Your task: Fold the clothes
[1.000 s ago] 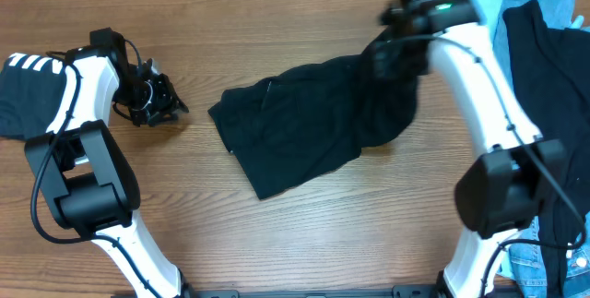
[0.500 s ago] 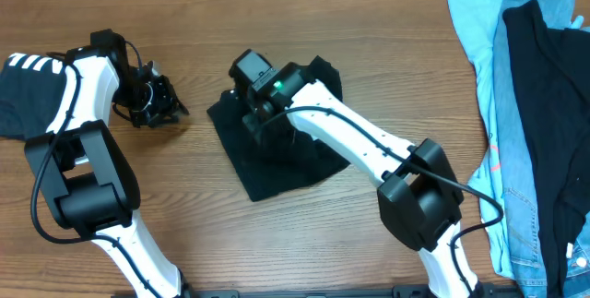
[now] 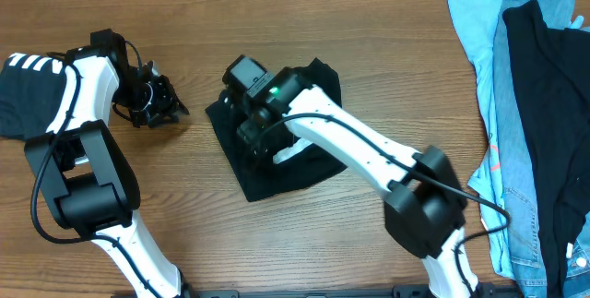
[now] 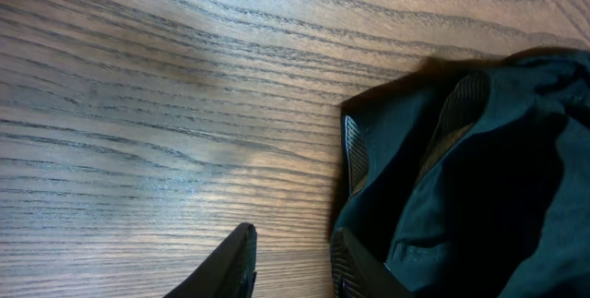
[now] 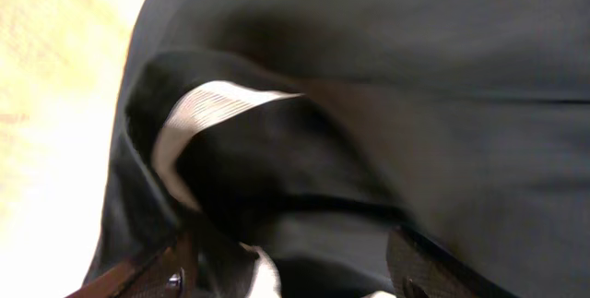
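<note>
Looking down from overhead, the black tee [image 3: 281, 164] lies folded into a rough square near the middle of the wooden table [image 3: 369, 243]. The right claw [image 3: 251, 132] is moving above the tee's middle part, over the cloth. The left claw [image 3: 159, 102] is off to the left on bare wood, apart from the tee's edge. A pile of clothes [image 3: 516, 104], light blue, denim blue and black, lies along the right edge, well apart from both claws, and a black garment with white stripes [image 3: 23, 86] lies at the far left. From the left wrist, the left claw [image 4: 290, 266] shows two fingers [image 4: 235, 259] with a gap and only bare wood between them, gripping nothing; dark cloth [image 4: 479, 187] lies ahead on the right, just beside one finger, and contact cannot be told. From the right wrist, the right claw [image 5: 286, 275] has its fingers [image 5: 433, 266] spread wide with nothing pinched. The black tee [image 5: 415, 86] fills the view right under them, and a white strip [image 5: 207, 109] shows in a fold.
</note>
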{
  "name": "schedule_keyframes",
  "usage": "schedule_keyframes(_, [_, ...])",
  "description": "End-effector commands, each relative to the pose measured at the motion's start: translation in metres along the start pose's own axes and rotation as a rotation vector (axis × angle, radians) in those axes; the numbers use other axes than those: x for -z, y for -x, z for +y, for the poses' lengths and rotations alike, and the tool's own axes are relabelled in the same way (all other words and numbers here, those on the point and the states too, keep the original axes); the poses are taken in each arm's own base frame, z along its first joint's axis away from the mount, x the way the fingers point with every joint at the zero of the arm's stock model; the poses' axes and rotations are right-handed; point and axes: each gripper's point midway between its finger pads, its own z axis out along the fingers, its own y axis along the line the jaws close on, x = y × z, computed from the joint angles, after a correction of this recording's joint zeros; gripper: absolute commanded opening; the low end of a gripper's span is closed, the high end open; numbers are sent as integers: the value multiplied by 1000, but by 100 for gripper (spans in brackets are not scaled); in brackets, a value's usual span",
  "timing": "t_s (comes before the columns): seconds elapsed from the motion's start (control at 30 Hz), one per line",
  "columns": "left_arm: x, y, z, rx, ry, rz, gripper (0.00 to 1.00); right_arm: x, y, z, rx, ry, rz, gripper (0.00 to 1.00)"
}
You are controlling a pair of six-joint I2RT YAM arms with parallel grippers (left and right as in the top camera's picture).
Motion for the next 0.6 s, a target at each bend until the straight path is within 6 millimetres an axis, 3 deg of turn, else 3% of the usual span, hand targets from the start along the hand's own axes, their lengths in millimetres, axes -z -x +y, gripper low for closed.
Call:
schedule_keyframes(0.0, [1,6,2,-14,-4,-11,32,109,24,-85,-242,-248,-267,76])
schedule_keyframes(0.03, [1,6,3,-14,1,-11,32,113,17,-105,-286,-256,-257,78])
schedule_keyframes(0.1, [1,7,6,-14,17,-14,32,102,-3,-128,-349,-214,-173,77])
schedule_keyframes(0.23, [1,6,6,-13,19,-13,33,63,-51,-147,-422,-170,12,77])
schedule_keyframes(0.33, [1,7,6,-13,20,-15,34,37,-84,-139,-416,-157,128,77])
schedule_keyframes(0.4, [1,7,7,-13,21,-15,34,30,-95,-129,-414,-112,175,76])
schedule_keyframes(0.5, [2,8,7,-15,20,-20,35,32,-107,-111,-373,-18,236,76])
schedule_keyframes(0.57, [2,10,6,-18,19,-26,35,29,-94,-112,-369,-14,185,77])
